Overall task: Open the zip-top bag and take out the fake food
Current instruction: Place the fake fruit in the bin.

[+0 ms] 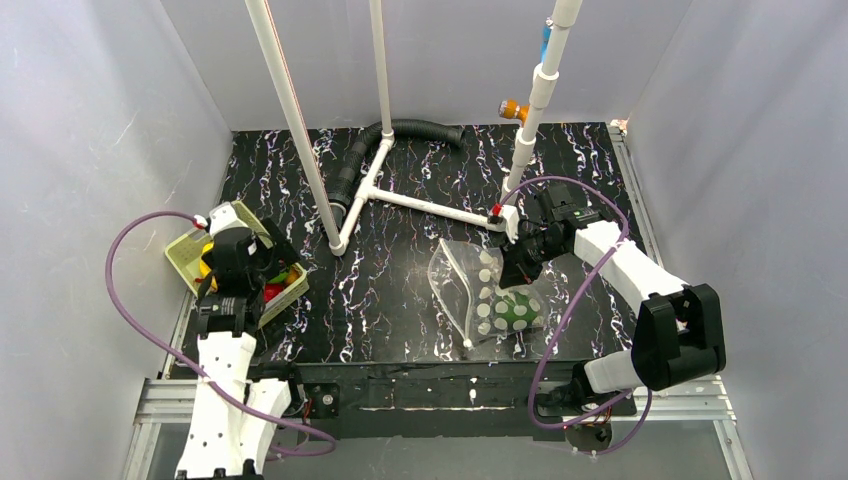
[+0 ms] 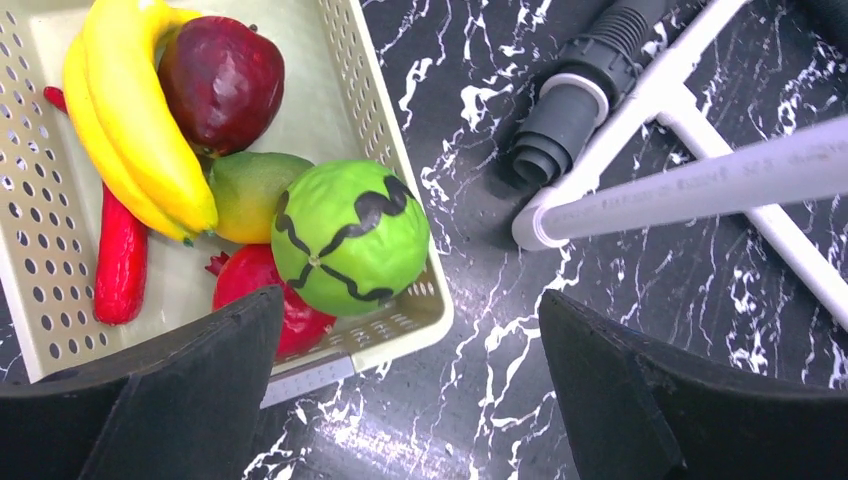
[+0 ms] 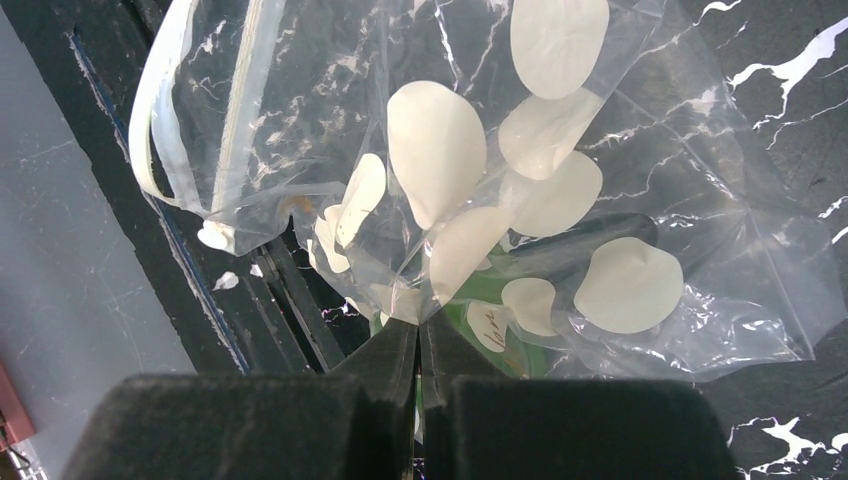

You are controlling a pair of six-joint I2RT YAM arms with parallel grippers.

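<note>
The zip-top bag [image 1: 478, 295], clear with pale dots, lies right of centre. My right gripper [image 1: 508, 272] is shut on a fold of its plastic [image 3: 420, 318]. A green piece [image 3: 492, 296] shows inside the bag, also seen from above [image 1: 520, 312]. The bag's white zip edge [image 3: 165, 110] looks parted. Other fake food fills the pale green basket [image 2: 385, 120] at the left: a banana [image 2: 130, 120], a dark red fruit [image 2: 222, 80], a green striped ball [image 2: 350, 235], a red chili [image 2: 120, 255]. My left gripper [image 2: 410, 400] hangs open over the basket's corner [image 1: 258, 278], holding nothing.
A white pipe frame [image 1: 420, 200] and a black corrugated hose [image 1: 400, 135] cross the back of the dark marbled table; one upright pipe [image 1: 300, 130] stands just right of the basket [image 1: 190, 250]. Grey walls close in both sides. The bag lies near the table's front edge.
</note>
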